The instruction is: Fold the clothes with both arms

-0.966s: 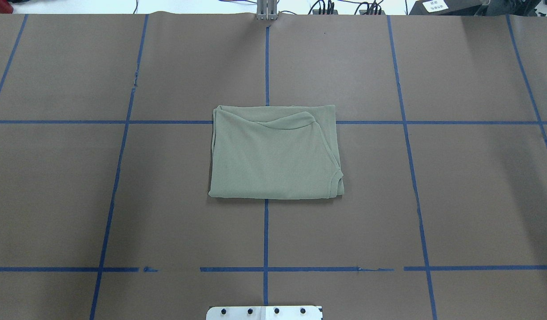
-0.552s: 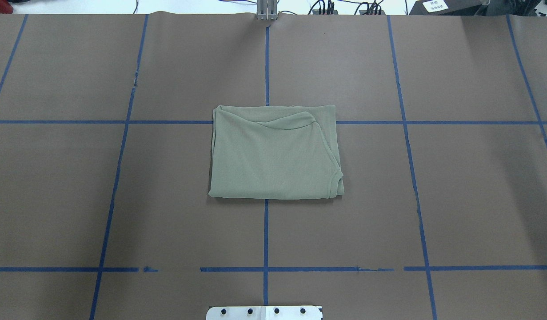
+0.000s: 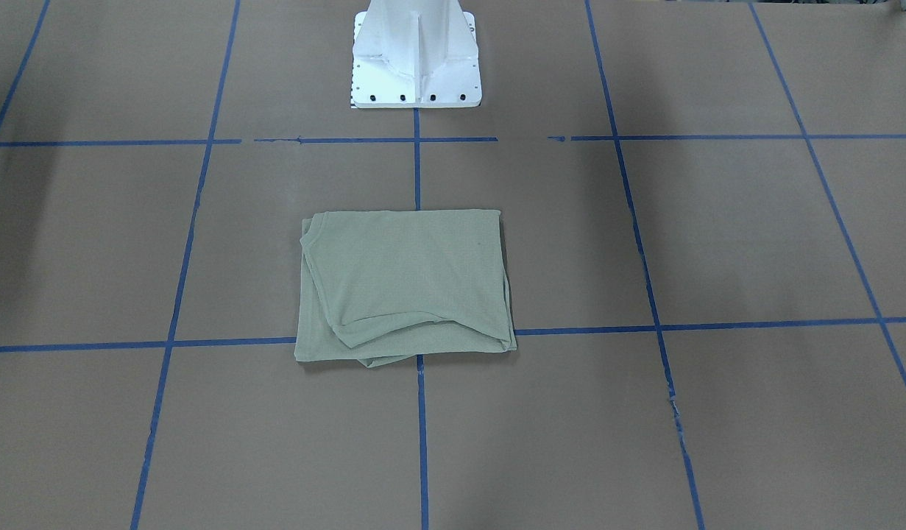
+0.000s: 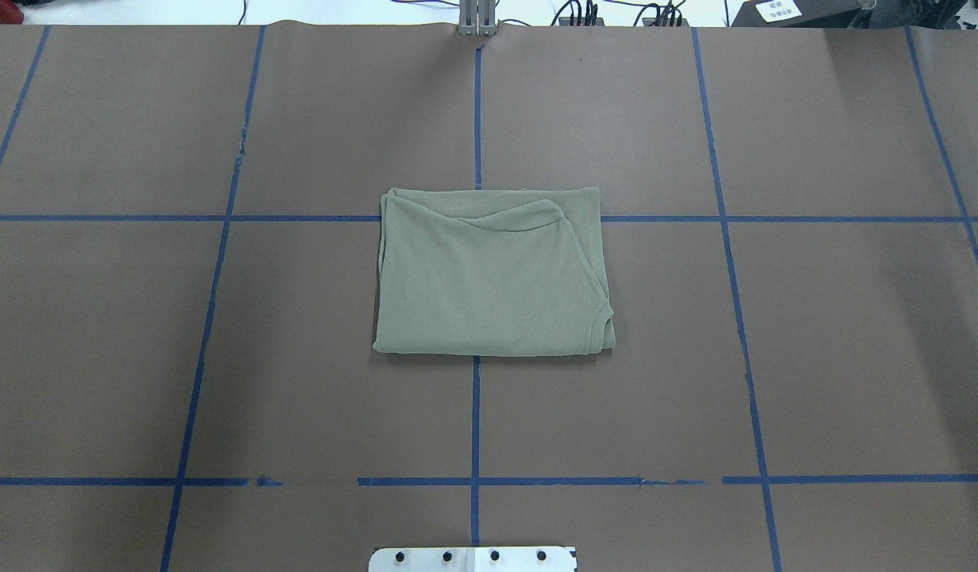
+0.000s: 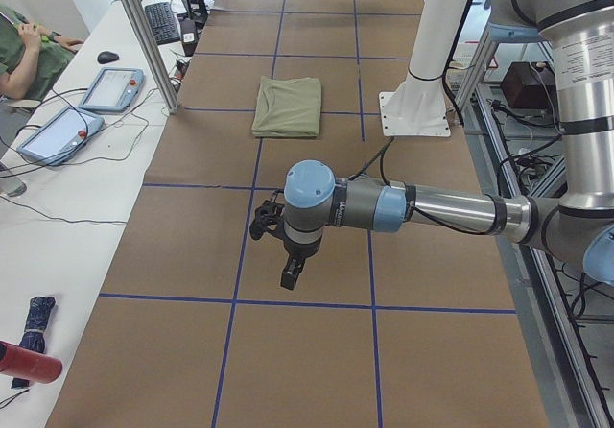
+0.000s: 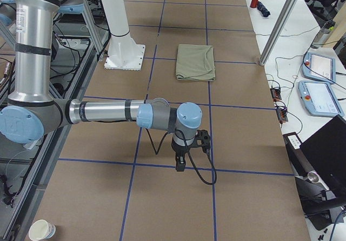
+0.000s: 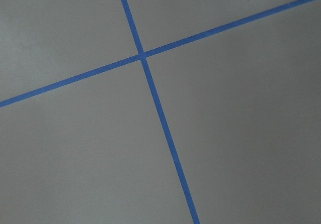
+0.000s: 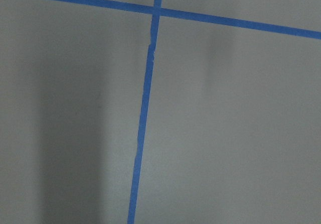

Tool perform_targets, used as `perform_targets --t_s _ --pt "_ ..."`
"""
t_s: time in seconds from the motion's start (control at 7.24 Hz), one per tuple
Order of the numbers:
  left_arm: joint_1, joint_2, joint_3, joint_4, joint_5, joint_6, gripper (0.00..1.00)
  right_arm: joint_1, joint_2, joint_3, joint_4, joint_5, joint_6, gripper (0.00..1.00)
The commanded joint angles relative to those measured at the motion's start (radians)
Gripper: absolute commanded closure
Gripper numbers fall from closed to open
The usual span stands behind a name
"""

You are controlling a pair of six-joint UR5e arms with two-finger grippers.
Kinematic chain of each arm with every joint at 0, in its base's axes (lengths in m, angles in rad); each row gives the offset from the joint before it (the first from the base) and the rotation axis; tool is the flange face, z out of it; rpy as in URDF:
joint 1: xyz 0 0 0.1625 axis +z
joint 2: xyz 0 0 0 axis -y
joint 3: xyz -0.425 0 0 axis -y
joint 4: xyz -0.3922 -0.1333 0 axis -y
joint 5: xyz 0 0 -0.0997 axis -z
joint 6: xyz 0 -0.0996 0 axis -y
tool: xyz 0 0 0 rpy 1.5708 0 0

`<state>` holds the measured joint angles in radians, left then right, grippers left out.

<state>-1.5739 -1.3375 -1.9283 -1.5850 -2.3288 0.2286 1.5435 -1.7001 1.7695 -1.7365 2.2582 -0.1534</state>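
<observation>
The sage-green shirt [image 4: 489,274] lies folded into a neat rectangle at the middle of the brown table; it also shows in the front view [image 3: 405,283] and both side views [image 5: 288,107] [image 6: 195,62]. Both arms are pulled far away from it, toward the table's ends. My left gripper [image 5: 288,279] hangs over bare table in the exterior left view. My right gripper [image 6: 180,165] hangs over bare table in the exterior right view. I cannot tell whether either is open or shut. Neither gripper holds anything. The wrist views show only tabletop and blue tape.
The brown table [image 4: 218,357] is marked with blue tape grid lines [image 4: 475,413]. The white pedestal base [image 3: 416,59] stands at the robot's side. Tablets [image 5: 110,87], cables and a seated person [image 5: 24,49] are on the side bench. A paper cup [image 6: 42,230] stands on the table's corner.
</observation>
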Motion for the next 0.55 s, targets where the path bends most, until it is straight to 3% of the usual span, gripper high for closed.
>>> perform_targets --t_s 0.0,0.41 --pt "0.0 0.0 0.0 0.0 0.0 0.0 0.0 0.0 -0.006 0.001 0.0 0.0 0.0 0.0" --pt "0.0 0.001 -0.003 0.002 -0.001 0.0 0.0 0.001 -0.007 0.005 0.0 0.003 -0.003 0.0"
